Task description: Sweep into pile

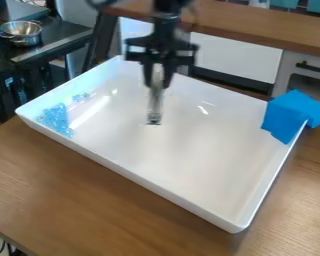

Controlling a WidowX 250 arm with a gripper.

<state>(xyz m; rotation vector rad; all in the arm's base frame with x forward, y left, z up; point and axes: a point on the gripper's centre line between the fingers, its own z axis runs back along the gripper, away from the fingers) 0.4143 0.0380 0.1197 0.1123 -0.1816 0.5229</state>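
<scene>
From here I see the gripper (157, 86) closed on a pale tool (154, 102) over the middle of the white tray (196, 150). Its long axis runs nearly upright, dark end pointing down. Blue bits (54, 119) lie in the tray's left-hand corner in view.

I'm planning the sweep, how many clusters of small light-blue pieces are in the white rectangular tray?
2: a larger cluster near the tray's left corner, and a smaller one just beyond it. The black gripper might hide others.
</scene>
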